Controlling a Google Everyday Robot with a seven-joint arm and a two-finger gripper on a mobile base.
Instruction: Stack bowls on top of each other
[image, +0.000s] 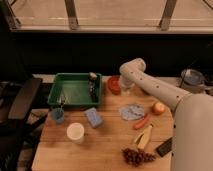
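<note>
Well, the gripper (124, 89) hangs at the right edge of the red bowl (113, 84), beside the green tray (75, 91); its hold I cannot tell. The grey-blue cloth lies apart, nearer the apple (159, 108).

The pale wooden table (107, 145) carries a green rectangular plastic tray (75, 105) at its back left. Just right of the tray sits a red-orange round bowl (113, 85), and my gripper (125, 89) hangs beside that bowl's right edge. Nearer the middle lies a crumpled grey-blue cloth, well apart from the red bowl. In front of the tray stand a small blue cup (58, 115), a blue rectangular sponge (93, 117) and a white round cup (75, 132). On the right lie a reddish-yellow apple (159, 108), an orange carrot (141, 122), a yellow banana (145, 136), dark purple grapes (137, 156) and a flat black object (164, 147) at the edge.
</note>
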